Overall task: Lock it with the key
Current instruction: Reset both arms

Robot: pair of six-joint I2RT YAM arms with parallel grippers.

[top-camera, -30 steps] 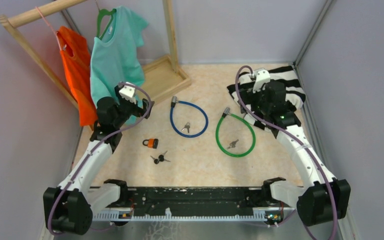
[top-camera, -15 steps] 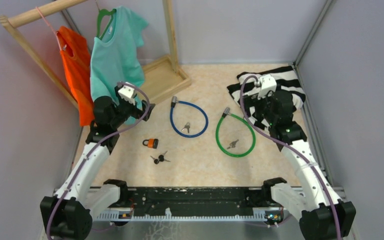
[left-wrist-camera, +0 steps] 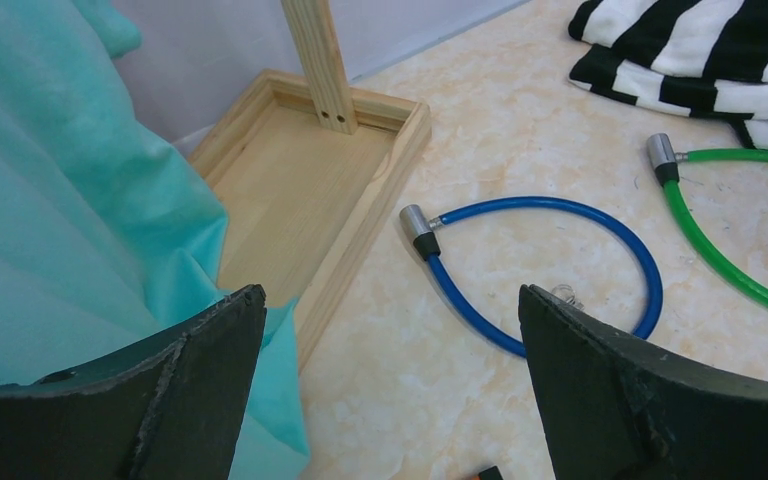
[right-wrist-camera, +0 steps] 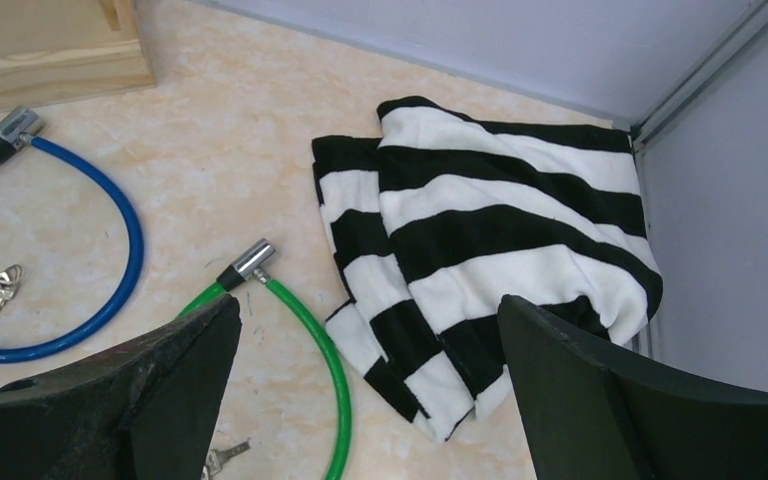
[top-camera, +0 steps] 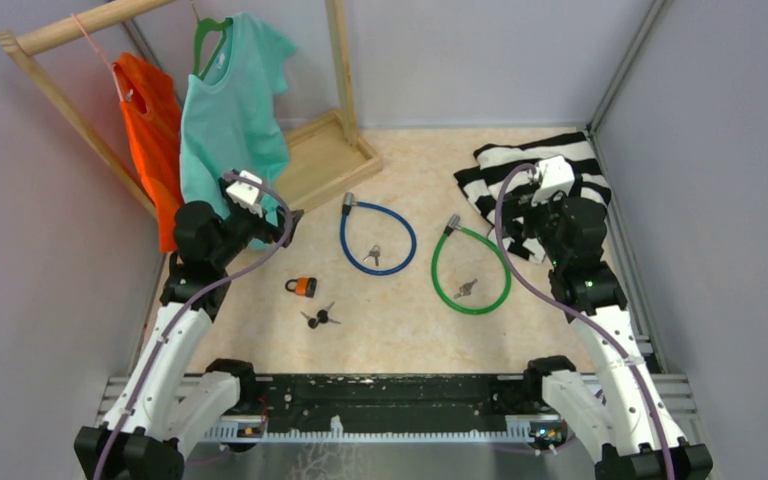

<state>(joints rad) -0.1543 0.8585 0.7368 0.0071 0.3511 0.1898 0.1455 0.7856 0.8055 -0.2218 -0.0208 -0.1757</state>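
Observation:
An orange padlock (top-camera: pixel 303 287) lies on the table with black-headed keys (top-camera: pixel 320 318) just in front of it. A blue cable lock (top-camera: pixel 377 235) lies closed with keys (top-camera: pixel 372 254) inside its loop; it also shows in the left wrist view (left-wrist-camera: pixel 550 203). A green cable lock (top-camera: pixel 471 270) lies closed with keys (top-camera: pixel 465 289) inside its loop, also in the right wrist view (right-wrist-camera: pixel 345 399). My left gripper (top-camera: pixel 285 222) (left-wrist-camera: pixel 388 300) is open and empty, above the table, left of the blue lock. My right gripper (top-camera: pixel 522 212) (right-wrist-camera: pixel 368 305) is open and empty, above the striped shirt's front-left edge.
A wooden clothes rack's base (top-camera: pixel 330 155) stands at the back left, with a teal shirt (top-camera: pixel 230 110) and an orange shirt (top-camera: pixel 155 130) hanging beside my left arm. A folded black-and-white striped shirt (top-camera: pixel 570 160) lies at the back right. Grey walls close in both sides.
Both arms have drawn back: the left gripper shifted slightly left toward the teal shirt, and the right gripper moved right and nearer. Locks and keys have not moved.

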